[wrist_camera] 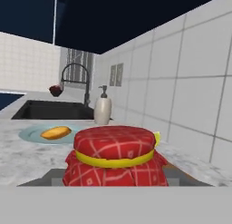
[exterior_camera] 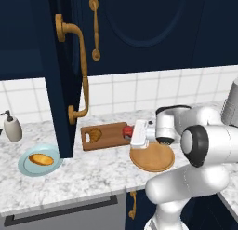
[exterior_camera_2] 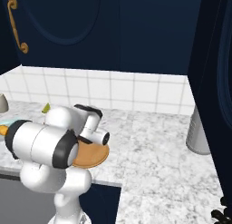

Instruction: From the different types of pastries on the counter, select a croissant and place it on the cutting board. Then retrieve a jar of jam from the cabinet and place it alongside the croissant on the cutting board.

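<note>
Claw [exterior_camera: 131, 132] is clamped on the jar of jam [exterior_camera: 127, 131], which we've got right at the cutting board's [exterior_camera: 108, 137] right edge, at the other end from the croissant [exterior_camera: 95, 134]. Can't tell if the jar sits on wood yet. Our risk: letting go while it overhangs the edge, so it tips onto the tabletop [exterior_camera: 83, 171] or the round plate [exterior_camera: 152, 159]. Pushing further left could shove the croissant.

Two rear flanks; hand low, close.
</note>
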### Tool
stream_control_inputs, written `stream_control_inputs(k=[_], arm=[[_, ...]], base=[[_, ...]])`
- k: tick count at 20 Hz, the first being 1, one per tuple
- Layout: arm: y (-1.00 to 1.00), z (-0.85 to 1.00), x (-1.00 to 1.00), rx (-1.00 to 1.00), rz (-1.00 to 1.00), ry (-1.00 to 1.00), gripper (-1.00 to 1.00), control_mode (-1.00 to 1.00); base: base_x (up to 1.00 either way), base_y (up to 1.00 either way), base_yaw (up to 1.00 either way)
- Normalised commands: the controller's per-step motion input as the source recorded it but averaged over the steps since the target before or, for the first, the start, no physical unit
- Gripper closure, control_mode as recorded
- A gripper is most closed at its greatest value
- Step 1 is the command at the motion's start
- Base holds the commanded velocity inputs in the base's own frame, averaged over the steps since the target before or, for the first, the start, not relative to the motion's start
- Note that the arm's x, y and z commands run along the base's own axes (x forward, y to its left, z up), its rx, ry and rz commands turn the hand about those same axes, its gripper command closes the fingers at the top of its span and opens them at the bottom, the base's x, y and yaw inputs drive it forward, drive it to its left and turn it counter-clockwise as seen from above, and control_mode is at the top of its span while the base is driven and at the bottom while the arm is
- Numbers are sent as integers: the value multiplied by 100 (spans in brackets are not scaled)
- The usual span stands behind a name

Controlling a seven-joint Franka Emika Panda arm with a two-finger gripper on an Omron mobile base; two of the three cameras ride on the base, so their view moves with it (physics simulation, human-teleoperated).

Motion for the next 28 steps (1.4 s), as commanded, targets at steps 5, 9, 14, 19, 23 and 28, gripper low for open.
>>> stream_control_inputs(k=[5,9,14,19,23,28], arm=[[3,0,78,5,0,0,100,-100],[4,0,91,5,2,0,100,-100],[27,-39,52,0,12,0,100,-100],[18,-47,38,-1,16,0,100,-100],[0,-3,33,0,6,1,100,-100],[2,-35,44,0,4,-1,100,-100]], base=[[0,0,0],[0,0,0],[0,0,0],[0,0,0],[0,0,0],[0,0,0]])
